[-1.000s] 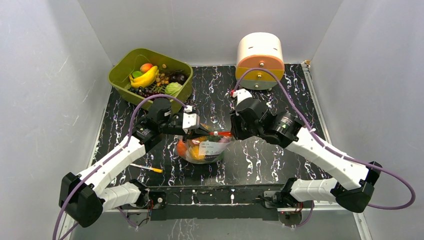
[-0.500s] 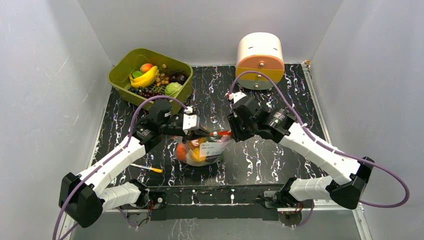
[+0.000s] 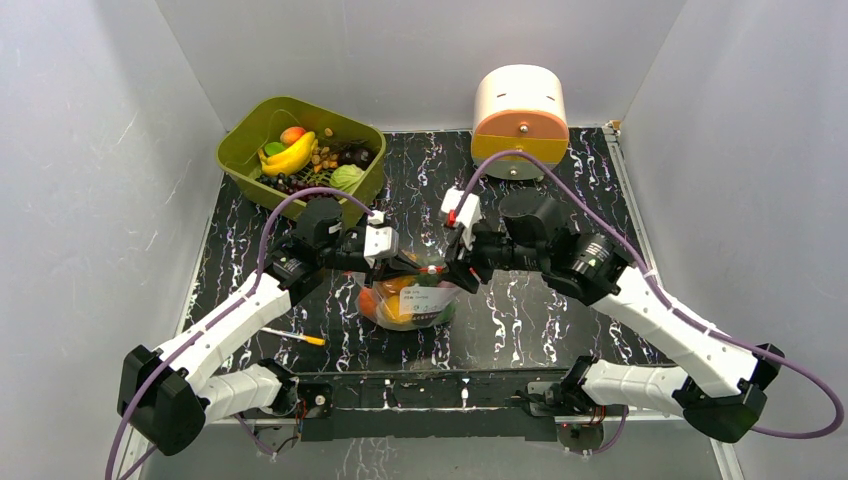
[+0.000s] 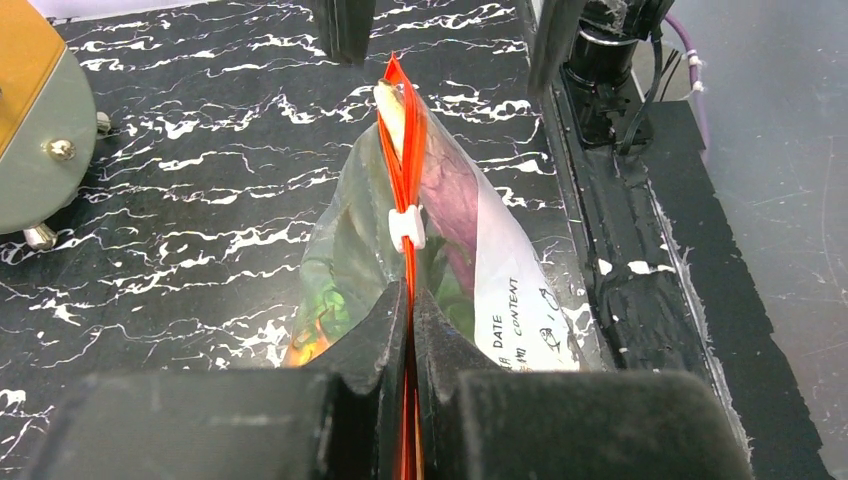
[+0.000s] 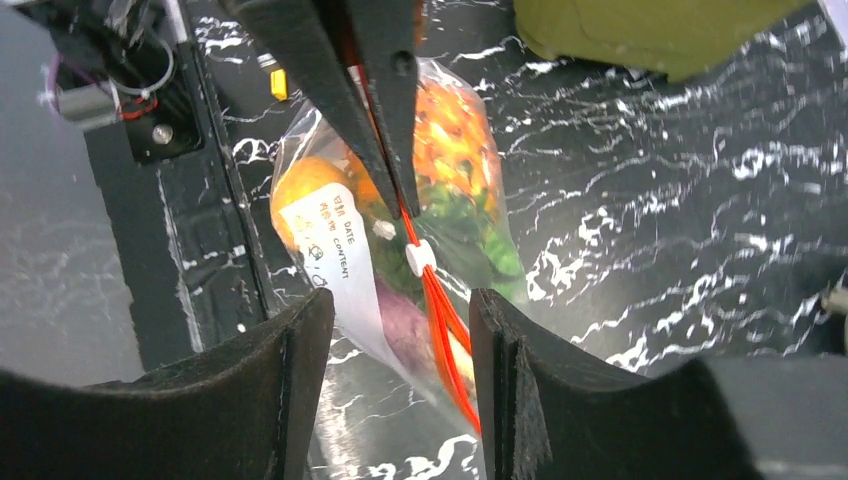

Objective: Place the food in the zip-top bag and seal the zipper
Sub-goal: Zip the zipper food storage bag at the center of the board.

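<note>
The clear zip-top bag [image 3: 408, 300] hangs just above the black tabletop with the food inside: orange pieces [image 5: 303, 186], green lettuce [image 5: 468, 238] and a purple eggplant [image 5: 402, 322]. My left gripper [image 4: 411, 292] is shut on one end of the red-orange zipper [image 4: 404, 165] and holds the bag up by it. A white slider [image 4: 406, 228] sits partway along the strip. My right gripper [image 5: 400, 305] is open at the bag's other end. The free end of the zipper [image 5: 448, 330] lies between its fingers, close to the right one.
A green bin [image 3: 245, 130] of toy fruit stands at the back left. A round cream-and-orange container [image 3: 518, 105] stands at the back middle. A yellow-tipped pen [image 3: 292, 336] lies near the left arm. The arm bases line the table's near edge.
My right gripper has opened and let go of the zipper's end, and its wrist has turned. The bag has sagged a little lower in the left gripper.
</note>
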